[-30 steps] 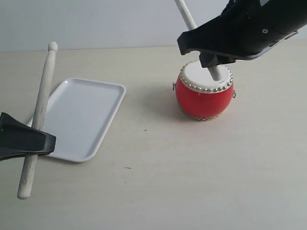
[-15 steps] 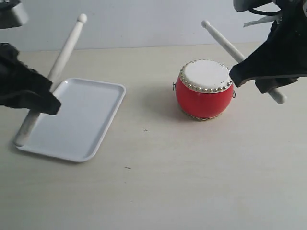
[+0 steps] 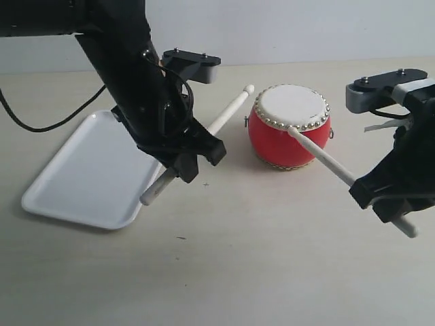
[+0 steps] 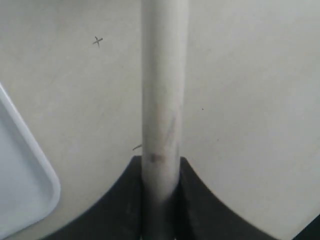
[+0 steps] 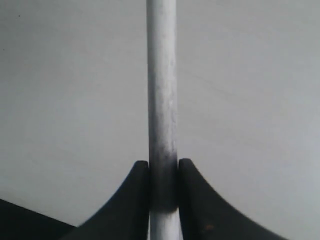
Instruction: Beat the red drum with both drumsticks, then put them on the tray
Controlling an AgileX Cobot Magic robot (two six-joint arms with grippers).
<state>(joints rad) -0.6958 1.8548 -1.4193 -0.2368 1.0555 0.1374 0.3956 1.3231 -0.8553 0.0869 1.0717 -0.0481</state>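
Black tooling, both sides. The left gripper [image 3: 185, 157] is clamped on the shaft of a thin pale cream wooden stick, the left drumstick [image 3: 228, 113]. In the left wrist view the same gripper [image 4: 160, 167] has its jaws pressed against either side of that stick [image 4: 160, 95], with no gap visible. The grip sits towards the butt half of the stick. The stick is tilted. Its rounded tip is raised and lies just beside the upper left edge of the drum, apparently clear of it. Its butt end hangs low over the near right rim of the tray; contact there cannot be confirmed.

The right gripper [image 3: 387, 198] is likewise closed on a second pale cream wooden stick, the right drumstick [image 3: 325, 157]. The right wrist view shows that gripper [image 5: 163, 167] with jaws tight on the shaft [image 5: 162, 90]. This stick slopes up to the drum, and its tip is at the near rim of the drumhead. Whether it touches cannot be told. The butt projects a little past the gripper.

The small glossy red barrel drum [image 3: 289, 139], with white head and studded rim, stands upright on the pale beige table [image 3: 238, 272], between the two grippers. The flat white rectangular tray [image 3: 75, 180] lies on the table to the left, well apart from the drum. Nothing lies in the tray. Its rounded corner [image 4: 20, 175] shows in the left wrist view.
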